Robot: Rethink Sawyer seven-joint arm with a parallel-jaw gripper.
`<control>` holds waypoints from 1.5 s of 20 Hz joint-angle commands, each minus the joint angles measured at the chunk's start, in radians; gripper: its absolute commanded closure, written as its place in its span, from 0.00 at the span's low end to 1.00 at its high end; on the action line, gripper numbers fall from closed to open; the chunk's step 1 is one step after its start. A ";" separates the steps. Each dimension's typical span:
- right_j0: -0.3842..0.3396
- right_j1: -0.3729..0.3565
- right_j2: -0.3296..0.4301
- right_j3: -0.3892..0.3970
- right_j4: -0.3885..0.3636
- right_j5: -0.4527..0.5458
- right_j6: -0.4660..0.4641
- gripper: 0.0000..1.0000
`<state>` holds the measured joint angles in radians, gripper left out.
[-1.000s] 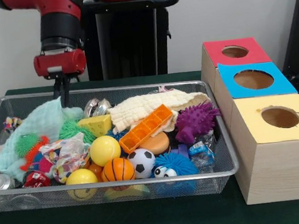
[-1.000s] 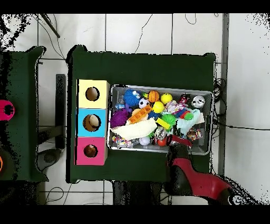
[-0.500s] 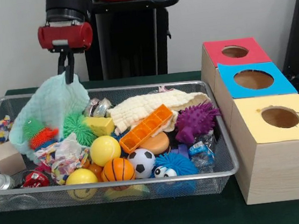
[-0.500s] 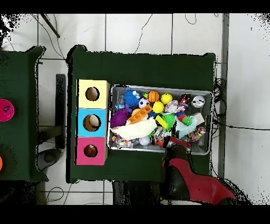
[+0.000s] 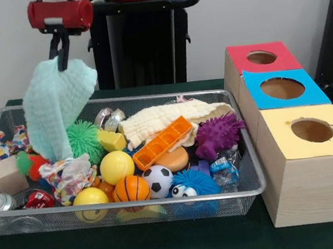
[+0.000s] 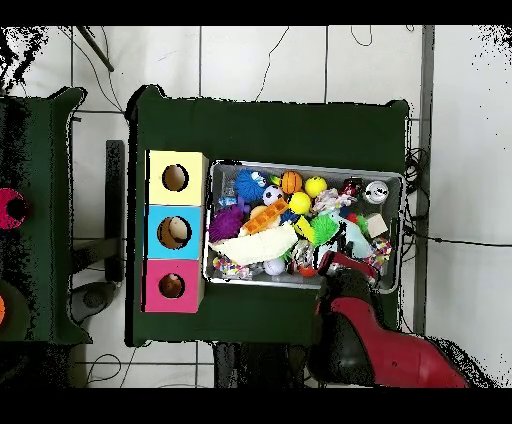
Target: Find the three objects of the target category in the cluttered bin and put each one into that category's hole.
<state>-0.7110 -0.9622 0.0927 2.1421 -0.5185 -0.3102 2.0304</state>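
End effector (image 5: 59, 52) clamped on pale mint-green waffle-weave cloth (image 5: 56, 104), hanging above left end of cluttered wire mesh bin (image 5: 163, 200) on dark green surface (image 5: 138, 248).

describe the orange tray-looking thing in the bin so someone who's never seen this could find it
Look in the wire mesh bin, toward its middle. The orange segmented tray lies slanted there, resting against the cream cloth and beside the purple spiky ball. It is the only long, boxy, compartmented piece among round balls and soft cloths.
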 commanded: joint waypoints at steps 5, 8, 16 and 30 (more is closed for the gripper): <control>0.033 -0.034 0.060 -0.142 0.022 -0.214 0.088 1.00; 0.079 -0.020 0.008 -0.136 0.066 -0.256 0.081 1.00; 0.143 -0.100 -0.027 -0.114 0.082 -0.198 0.108 1.00; 0.163 -0.173 0.008 -0.139 0.063 -0.100 0.117 1.00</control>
<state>-0.5502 -1.1150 0.0792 2.0659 -0.4739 -0.4972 2.0304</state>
